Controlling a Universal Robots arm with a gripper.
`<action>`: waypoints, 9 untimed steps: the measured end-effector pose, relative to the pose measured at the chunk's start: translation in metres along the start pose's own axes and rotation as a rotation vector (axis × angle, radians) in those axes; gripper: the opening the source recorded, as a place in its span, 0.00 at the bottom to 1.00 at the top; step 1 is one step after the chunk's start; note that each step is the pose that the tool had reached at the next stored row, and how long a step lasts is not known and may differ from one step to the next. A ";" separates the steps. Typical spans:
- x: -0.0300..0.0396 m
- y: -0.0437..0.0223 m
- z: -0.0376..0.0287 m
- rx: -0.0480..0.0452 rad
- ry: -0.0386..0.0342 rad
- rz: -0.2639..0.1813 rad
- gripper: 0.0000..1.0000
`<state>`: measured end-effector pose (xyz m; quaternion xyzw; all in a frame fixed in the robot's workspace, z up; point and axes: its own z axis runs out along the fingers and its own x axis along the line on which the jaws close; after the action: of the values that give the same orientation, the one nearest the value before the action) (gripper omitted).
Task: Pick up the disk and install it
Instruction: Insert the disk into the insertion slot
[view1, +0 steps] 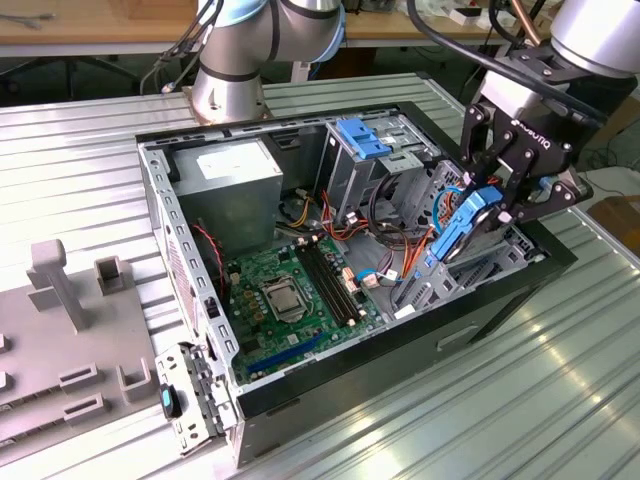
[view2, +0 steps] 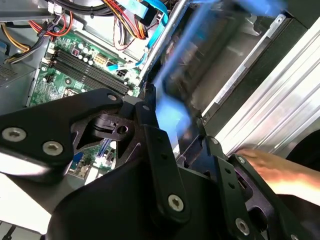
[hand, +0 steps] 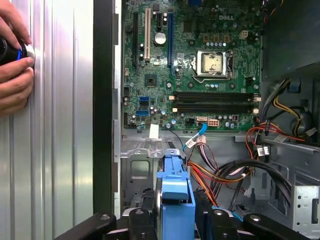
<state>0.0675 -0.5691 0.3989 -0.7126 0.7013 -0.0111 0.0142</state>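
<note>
In the first wrist view the hand (hand: 175, 221) is closed on the disk (hand: 174, 195), gripping it by its flat faces. It is held tilted above the drive cage (hand: 137, 167) of the open computer case (hand: 102, 100). Beyond lie the motherboard (hand: 200, 65) and the grey power supply (hand: 292, 40).
</note>
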 end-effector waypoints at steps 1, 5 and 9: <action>0.0000 0.0000 0.0005 0.0001 -0.0002 0.000 0.44; 0.0002 0.0001 0.0020 0.0000 -0.0001 0.000 0.44; 0.0002 0.0001 0.0030 0.0000 -0.0001 0.000 0.44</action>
<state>0.0675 -0.5694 0.3959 -0.7126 0.7013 -0.0111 0.0143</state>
